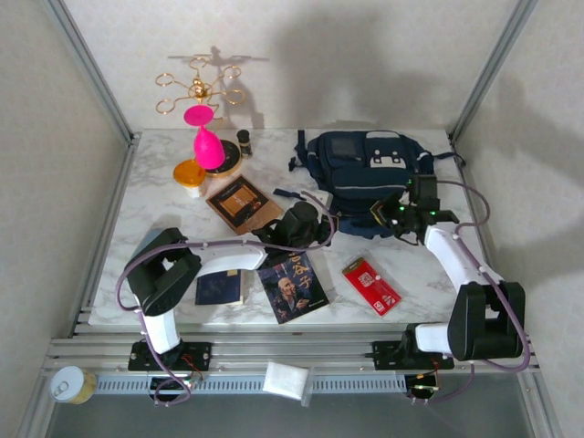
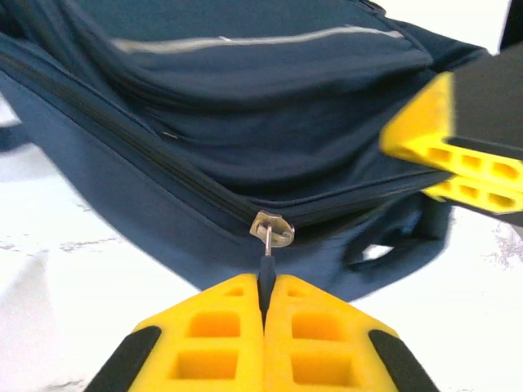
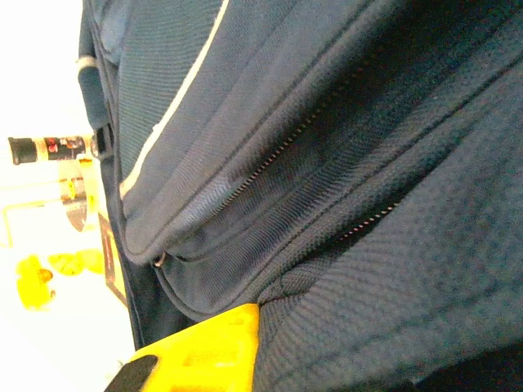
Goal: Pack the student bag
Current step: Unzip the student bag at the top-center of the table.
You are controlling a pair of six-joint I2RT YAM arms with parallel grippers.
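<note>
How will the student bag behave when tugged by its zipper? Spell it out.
Probably floppy: the student bag sags in soft folds. Lying flat, it should slide on the smooth table rather than tip. Tugging the zipper pull in the left gripper may bunch the fabric unless the right gripper, pinching the bag, anchors it.

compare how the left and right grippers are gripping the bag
Left gripper pinches the zipper pull of the student bag; right gripper clamps its fabric further right. Left's fingers meet almost flush; right's are half buried in cloth. Both are shut.
</note>
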